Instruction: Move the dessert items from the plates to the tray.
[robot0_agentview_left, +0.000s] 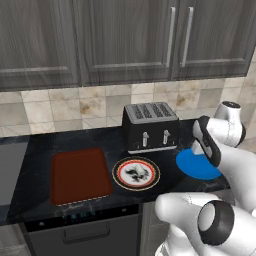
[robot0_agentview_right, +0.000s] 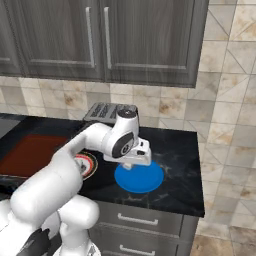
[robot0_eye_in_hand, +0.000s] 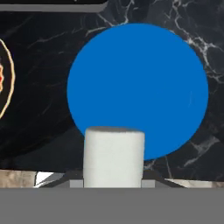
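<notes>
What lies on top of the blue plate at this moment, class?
The blue plate shows a bare, plain blue face wherever it is visible. A white marshmallow, shut in the gripper above it, covers its near edge, so what lies beneath there cannot be seen.

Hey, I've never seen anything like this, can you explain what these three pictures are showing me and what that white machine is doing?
It is a simulated kitchen with a white robot arm on a driving base. Two pictures come from cameras on the base, behind the arm to its left and right. The third comes from a camera on the hand, looking along the gripper.

On the dark counter lie a red-brown tray, a patterned plate with a red-orange rim, a blue plate and a black toaster.

The gripper is closed on a small white marshmallow-like dessert item, held above the blue plate. The job is to carry such sweets to the tray.
</notes>
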